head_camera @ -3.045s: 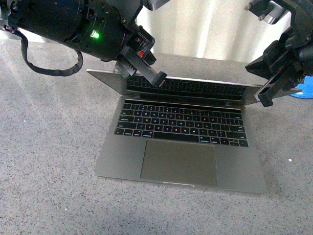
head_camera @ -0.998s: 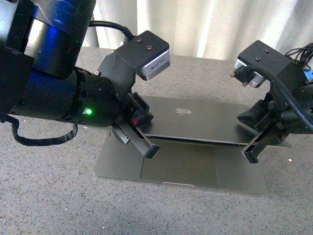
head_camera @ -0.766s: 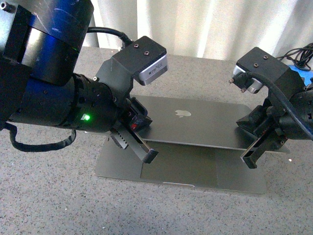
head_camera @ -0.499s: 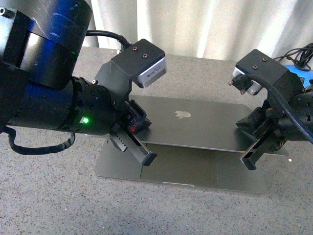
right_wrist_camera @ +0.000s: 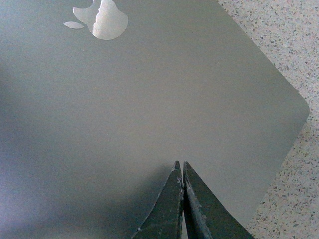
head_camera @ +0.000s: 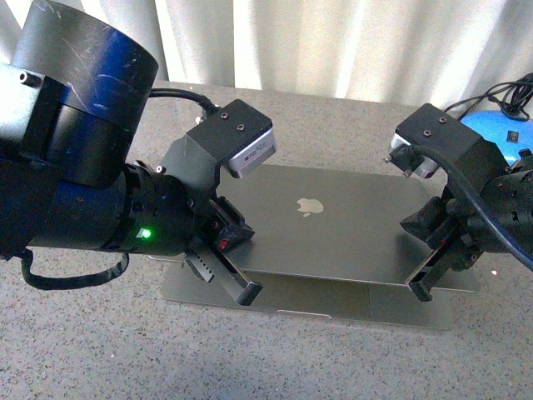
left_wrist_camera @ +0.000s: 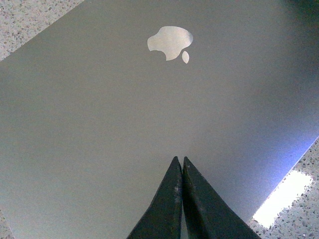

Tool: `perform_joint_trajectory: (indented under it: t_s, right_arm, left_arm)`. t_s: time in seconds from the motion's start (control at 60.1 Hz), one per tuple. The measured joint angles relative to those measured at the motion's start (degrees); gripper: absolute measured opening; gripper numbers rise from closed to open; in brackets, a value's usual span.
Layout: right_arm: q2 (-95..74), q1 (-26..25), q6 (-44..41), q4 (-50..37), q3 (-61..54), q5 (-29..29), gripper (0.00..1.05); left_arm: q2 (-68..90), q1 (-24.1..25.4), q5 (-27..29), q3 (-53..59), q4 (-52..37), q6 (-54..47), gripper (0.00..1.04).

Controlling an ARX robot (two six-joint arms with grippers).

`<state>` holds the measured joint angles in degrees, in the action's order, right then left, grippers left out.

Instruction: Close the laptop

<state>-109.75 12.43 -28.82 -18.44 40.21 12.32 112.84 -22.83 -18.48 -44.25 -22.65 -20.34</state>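
The left gripper (left_wrist_camera: 179, 162) and right gripper (right_wrist_camera: 179, 165), both pinched closed (holding nothing), rest on the laptop (head_camera: 333, 225) lid, nearly flat.

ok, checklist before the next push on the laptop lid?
1. Lid of the laptop flat on its base: not ok, it sits raised, and a strip of the base shows along the front edge.
2. Fingers of the left gripper shut: ok, pressed together over the lid.
3. Fingers of the right gripper shut: ok, same.
4. Both grippers touching the lid: cannot tell.
5. Nothing caught between lid and base: cannot tell, the gap is hidden.
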Motion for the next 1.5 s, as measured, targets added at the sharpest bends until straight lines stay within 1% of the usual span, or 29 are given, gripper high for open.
perform_joint_trajectory:
  t_s: [1.498]
  right_arm:
    - [-6.25, 0.52, 0.11, -1.25, 1.79, -0.63, 0.01]
  left_arm:
    - [6.4, 1.77, -2.4, -0.83, -2.12, 0.96, 0.04]
